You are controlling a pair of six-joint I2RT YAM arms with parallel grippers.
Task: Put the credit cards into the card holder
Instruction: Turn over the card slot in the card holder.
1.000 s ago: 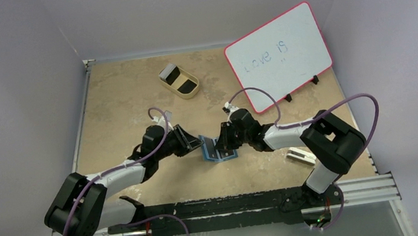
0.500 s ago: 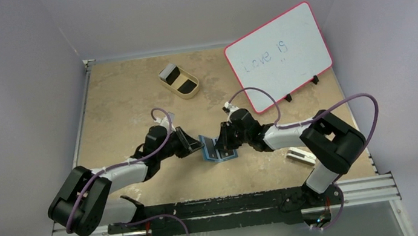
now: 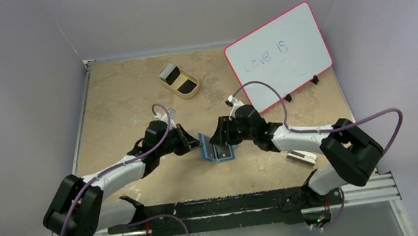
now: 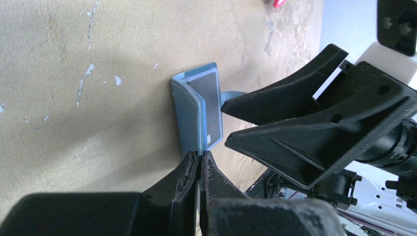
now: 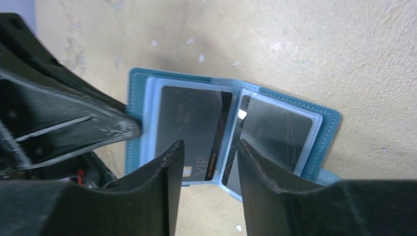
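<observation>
The teal-blue card holder (image 3: 215, 149) lies spread open on the table between both arms. In the right wrist view its clear sleeves hold two black credit cards, one on the left (image 5: 193, 120) and one on the right (image 5: 278, 129). My left gripper (image 4: 199, 156) is shut on the lower edge of the card holder (image 4: 188, 118), which shows edge-on in that view. My right gripper (image 5: 209, 146) hovers open just over the centre fold, with nothing between its fingers (image 5: 172, 157). In the top view the two grippers nearly meet over the holder.
A tan oval tray (image 3: 192, 94) at the back holds a pale card (image 3: 170, 72) and a black card (image 3: 186, 86). A pink-framed whiteboard (image 3: 279, 54) stands at the back right. A white block (image 3: 300, 156) lies near the right arm's base.
My left gripper has closed onto the card holder's edge. My right gripper has opened above the fold, and the right arm's elbow has swung out to the right.
</observation>
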